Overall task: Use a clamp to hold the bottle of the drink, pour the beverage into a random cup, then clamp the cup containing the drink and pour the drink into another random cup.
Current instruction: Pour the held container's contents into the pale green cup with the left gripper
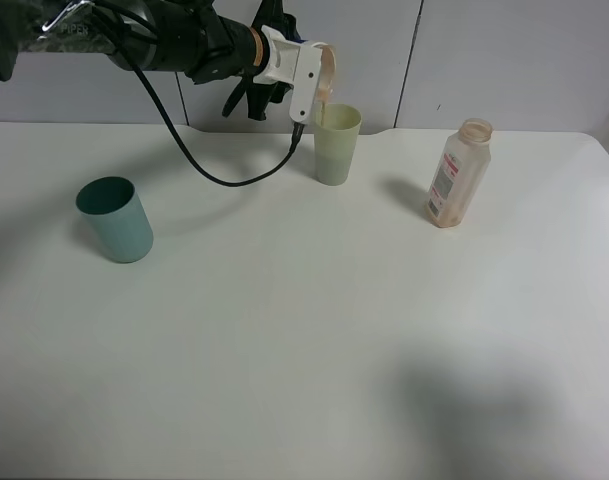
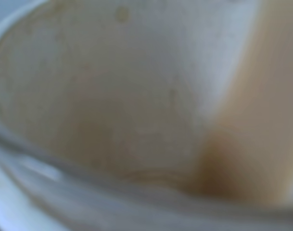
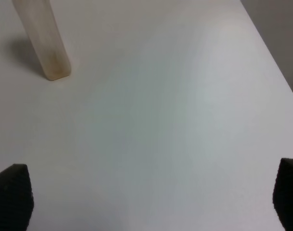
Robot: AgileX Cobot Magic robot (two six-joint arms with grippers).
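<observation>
Exterior high: left clamp (image 1: 319,75) clamped on tipped cup (image 1: 325,72), drink (image 1: 323,108) streaming into tumbler (image 1: 337,146), bottle (image 1: 458,173) upright to its right, teal cup (image 1: 115,219) well left; left wrist: blurred cup interior (image 2: 117,96), tan drink (image 2: 252,125); right wrist: right gripper (image 3: 151,197) jaws wide apart over table (image 3: 175,106), bottle base (image 3: 45,43) beyond.

Left arm (image 1: 154,40) reaching in from 10 o'clock, wrist rolled over, left gripper (image 1: 319,75) clamped tight, right gripper (image 3: 151,202) fingertips (image 3: 11,195) spread wide apart, hovering high

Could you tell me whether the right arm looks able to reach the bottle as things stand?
Probably yes: the bottle stands upright and alone on the table's right side, and the right gripper is open with only bare tabletop before it.
</observation>
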